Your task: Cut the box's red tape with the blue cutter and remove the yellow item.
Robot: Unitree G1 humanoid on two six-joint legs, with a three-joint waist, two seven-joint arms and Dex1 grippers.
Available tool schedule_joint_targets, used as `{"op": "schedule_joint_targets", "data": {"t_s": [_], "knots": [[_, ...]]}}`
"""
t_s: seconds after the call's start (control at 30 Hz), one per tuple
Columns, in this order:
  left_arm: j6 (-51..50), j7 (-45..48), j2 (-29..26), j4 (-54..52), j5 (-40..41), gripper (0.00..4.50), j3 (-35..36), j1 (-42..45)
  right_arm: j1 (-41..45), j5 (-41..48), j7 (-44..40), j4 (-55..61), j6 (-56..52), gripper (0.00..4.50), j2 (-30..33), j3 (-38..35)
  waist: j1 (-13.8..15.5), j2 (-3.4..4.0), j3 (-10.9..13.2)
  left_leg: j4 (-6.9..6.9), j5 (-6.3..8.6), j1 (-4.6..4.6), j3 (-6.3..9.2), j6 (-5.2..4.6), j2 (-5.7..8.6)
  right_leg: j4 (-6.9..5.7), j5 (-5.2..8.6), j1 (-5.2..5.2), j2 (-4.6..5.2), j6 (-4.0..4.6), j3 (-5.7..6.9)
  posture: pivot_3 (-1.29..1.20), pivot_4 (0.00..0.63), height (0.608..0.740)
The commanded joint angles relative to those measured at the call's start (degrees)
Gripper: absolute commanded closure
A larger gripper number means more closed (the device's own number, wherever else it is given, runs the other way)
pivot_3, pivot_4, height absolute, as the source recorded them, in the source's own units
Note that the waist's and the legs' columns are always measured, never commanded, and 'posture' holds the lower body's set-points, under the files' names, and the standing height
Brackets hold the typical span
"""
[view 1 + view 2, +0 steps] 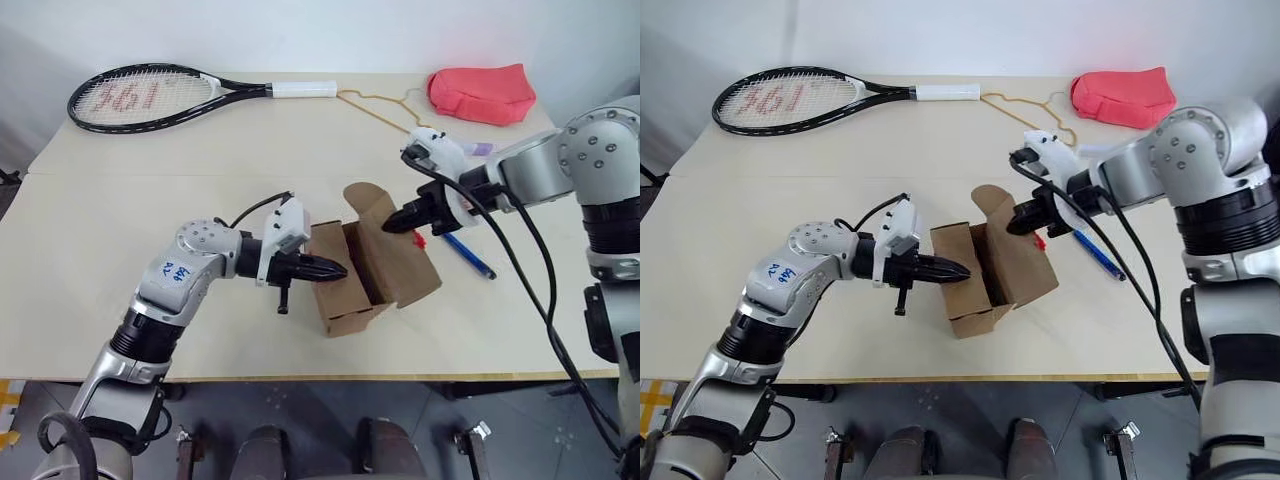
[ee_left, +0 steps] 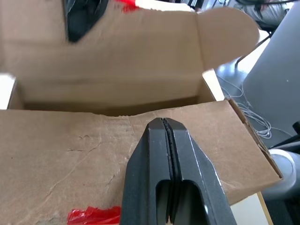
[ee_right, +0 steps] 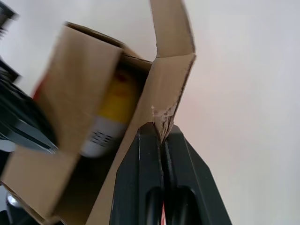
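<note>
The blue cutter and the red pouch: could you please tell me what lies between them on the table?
In the left eye view, the right end effector and its wrist cross the stretch between the blue cutter and red pouch; a wire hanger lies beside it.

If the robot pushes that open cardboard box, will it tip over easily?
Probably yes. The box looks small and thin-walled, so likely light, and it already sits tilted between both grippers. Its open flap, pinched by the right gripper, would likely bend rather than stay stiff.
</note>
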State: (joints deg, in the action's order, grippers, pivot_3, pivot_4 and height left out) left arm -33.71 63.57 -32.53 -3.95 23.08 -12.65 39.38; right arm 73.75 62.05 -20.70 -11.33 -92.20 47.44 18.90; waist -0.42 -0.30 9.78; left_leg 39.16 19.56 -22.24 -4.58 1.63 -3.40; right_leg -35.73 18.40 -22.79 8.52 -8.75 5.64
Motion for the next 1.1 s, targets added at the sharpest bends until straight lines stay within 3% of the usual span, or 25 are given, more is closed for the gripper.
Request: {"op": "schedule_joint_targets", "data": {"t_s": [0.03,0.27,0.67,0.73,0.77,0.97,1.1], "knots": [[-0.7,0.2,-2.9,3.5,-1.4,4.5,1.3,-3.5,1.1,-1.7,-4.1,0.6,-0.3,4.47,3.9,2.1,0.0,0.03,0.0,0.0,0.0,0.01,-0.01,0.0,-0.01,0.0,0.0,0.0,0.0,0.0,0.0,0.0,0.15,0.74],[-1.5,0.2,-5.3,2.6,-0.4,4.5,4.7,-9.6,0.4,-4.7,-9.2,1.9,-0.3,4.47,7.3,3.7,1.3,0.07,0.0,0.09,0.01,-0.03,-0.06,-0.02,0.02,0.05,-0.01,0.01,0.04,0.01,-0.04,0.0,0.15,0.74],[-5.5,-4.3,-5.7,0.2,0.8,4.5,7.1,-11.9,-5.8,-5.6,-6.0,3.0,-0.3,4.47,3.6,-1.4,1.6,-0.04,0.1,0.18,0.01,-0.77,-0.1,-0.01,0.01,-0.15,-0.03,-0.85,0.05,0.02,0.13,0.0,0.15,0.74],[-6.0,-5.3,-6.0,0.7,0.6,4.5,7.4,-11.9,-8.8,-5.5,-4.7,5.4,-0.3,4.06,2.9,-4.6,1.6,-0.04,0.1,0.18,0.01,-0.79,-0.09,-0.01,0.01,-0.15,-0.03,-0.86,0.05,0.02,0.16,0.0,0.15,0.74],[-6.2,-5.7,-6.0,1.0,0.7,4.12,7.7,-11.9,-10.4,-6.1,-4.2,7.2,-0.3,3.9,2.3,-6.7,1.6,-0.04,0.1,0.17,0.01,-0.79,-0.08,-0.01,0.0,-0.15,-0.03,-0.85,0.05,0.02,0.19,0.0,0.15,0.74],[-4.4,-7.1,-5.6,4.6,-0.3,2.47,8.3,-11.9,-16.0,-5.7,-8.1,17.3,1.1,1.92,5.1,-14.2,1.7,-0.04,0.1,0.23,0.01,-0.83,-0.09,-0.01,-0.01,-0.15,-0.04,-0.87,0.05,0.03,0.21,0.0,0.15,0.74],[-3.1,-7.1,-5.7,6.0,-0.5,1.36,9.2,-12.3,-21.1,-8.3,-19.0,24.8,11.4,0.62,13.5,-15.8,1.9,-0.05,0.1,0.31,0.01,-0.85,-0.07,-0.01,-0.01,-0.15,-0.04,-0.83,0.05,0.03,0.22,0.0,0.15,0.74]]}}
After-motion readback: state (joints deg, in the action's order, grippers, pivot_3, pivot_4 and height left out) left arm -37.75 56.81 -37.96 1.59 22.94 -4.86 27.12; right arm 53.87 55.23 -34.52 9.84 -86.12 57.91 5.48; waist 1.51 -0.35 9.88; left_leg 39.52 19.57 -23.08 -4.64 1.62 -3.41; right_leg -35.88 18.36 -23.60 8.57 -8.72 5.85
